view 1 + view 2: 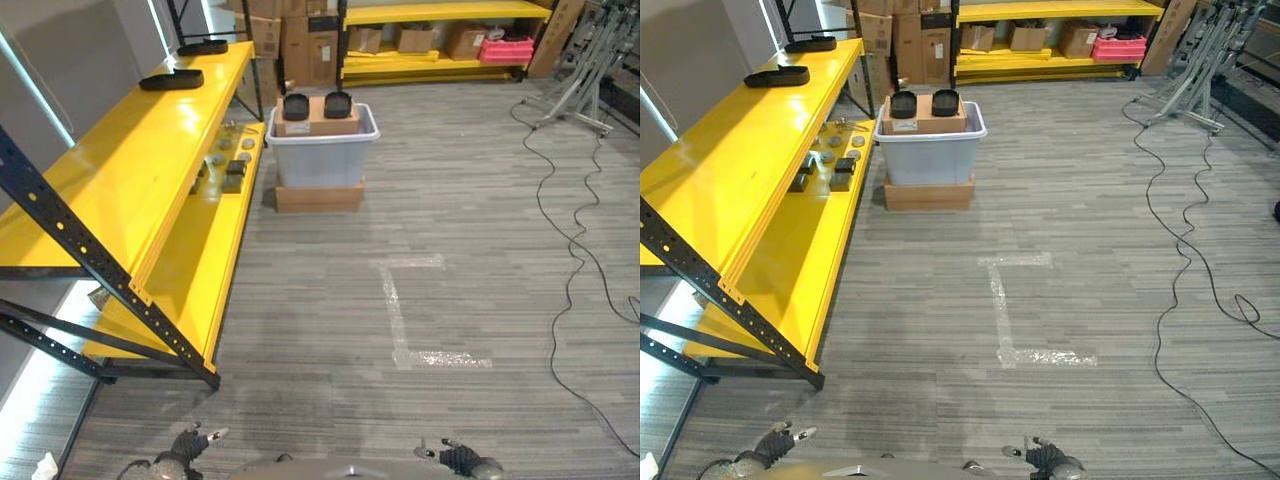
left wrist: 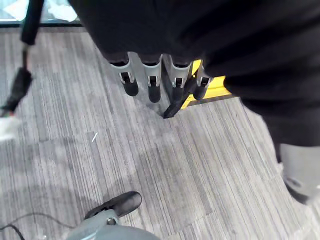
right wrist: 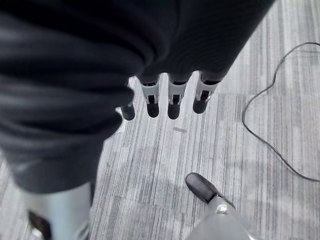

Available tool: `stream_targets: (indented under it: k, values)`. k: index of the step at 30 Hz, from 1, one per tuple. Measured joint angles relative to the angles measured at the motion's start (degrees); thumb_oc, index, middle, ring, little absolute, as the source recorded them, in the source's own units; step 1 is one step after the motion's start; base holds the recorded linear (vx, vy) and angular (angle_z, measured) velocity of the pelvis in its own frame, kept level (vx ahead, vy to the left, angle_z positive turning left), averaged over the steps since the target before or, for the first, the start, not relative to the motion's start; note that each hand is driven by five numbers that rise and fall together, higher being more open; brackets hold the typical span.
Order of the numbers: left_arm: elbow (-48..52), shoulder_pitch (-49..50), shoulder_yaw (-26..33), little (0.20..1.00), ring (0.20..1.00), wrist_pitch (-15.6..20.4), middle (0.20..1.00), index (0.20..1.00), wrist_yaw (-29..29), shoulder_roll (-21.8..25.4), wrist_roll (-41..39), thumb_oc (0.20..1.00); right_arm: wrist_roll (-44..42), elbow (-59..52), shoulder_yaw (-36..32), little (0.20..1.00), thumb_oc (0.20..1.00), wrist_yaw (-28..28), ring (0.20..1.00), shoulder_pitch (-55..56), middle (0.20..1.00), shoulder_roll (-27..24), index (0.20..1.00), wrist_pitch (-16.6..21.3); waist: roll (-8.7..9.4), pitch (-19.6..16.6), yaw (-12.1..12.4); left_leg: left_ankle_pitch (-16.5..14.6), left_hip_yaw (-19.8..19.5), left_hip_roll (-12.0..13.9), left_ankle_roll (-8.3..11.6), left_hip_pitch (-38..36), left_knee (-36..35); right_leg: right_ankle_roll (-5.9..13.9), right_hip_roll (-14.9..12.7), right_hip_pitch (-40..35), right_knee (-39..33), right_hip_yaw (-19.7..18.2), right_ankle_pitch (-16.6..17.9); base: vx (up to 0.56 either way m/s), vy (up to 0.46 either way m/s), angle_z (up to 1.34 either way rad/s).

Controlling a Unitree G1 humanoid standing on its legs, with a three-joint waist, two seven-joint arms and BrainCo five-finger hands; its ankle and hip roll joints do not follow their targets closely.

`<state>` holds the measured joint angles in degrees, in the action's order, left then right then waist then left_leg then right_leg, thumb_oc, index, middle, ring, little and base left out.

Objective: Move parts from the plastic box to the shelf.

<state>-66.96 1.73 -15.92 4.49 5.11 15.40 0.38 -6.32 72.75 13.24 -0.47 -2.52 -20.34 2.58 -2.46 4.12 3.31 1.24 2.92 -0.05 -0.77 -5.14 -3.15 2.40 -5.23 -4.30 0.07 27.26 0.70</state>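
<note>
Grey striped carpet [image 1: 450,200] with white tape marks [image 1: 405,310] covered the room. Along the left ran the yellow shelf [image 1: 130,160], carrying black trays [image 1: 172,79] and small parts [image 1: 225,165]. Beside its far end stood the plastic box [image 1: 322,150] on a cardboard base, parts [image 1: 317,104] on top. Left hand [image 2: 155,80] and right hand [image 3: 172,97] hung empty, fingers relaxed.

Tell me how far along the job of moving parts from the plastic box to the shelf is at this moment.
Some small parts already lie on the yellow shelf's lower level, and two black trays sit on its top. Nothing is in hand: the left hand and right hand hang open over bare floor, far from the box. Left to move: two black parts on cardboard atop the plastic box.
</note>
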Motion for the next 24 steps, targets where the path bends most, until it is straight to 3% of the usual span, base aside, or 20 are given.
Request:
stream_targets:
  k: [9,24]
  values:
    - [-0.06,-0.76,0.05,1.000,1.000,0.20,1.000,1.000,0.06,-0.01,1.11,1.000,0.06,1.29,-0.23,1.000,1.000,0.02,1.000,-0.01,1.000,-0.37,1.000,-0.27,-0.27,0.25,-0.24,-0.03,0.19,0.03,0.05,-1.06,-0.14,-0.12,0.99,-2.49,-3.96,-0.06,1.89,0.00,0.000,-0.01]
    - [-1.63,-0.59,-0.93,1.000,1.000,0.16,1.000,1.000,-0.47,-2.58,0.92,1.000,-1.62,2.45,-2.70,1.000,1.000,0.07,1.000,-0.38,1.000,0.83,1.000,-1.31,-1.36,1.02,-0.96,-0.28,0.46,0.77,0.75,-0.78,0.16,-0.61,1.90,-2.38,-4.87,-0.67,1.90,0.04,-0.052,-0.02]
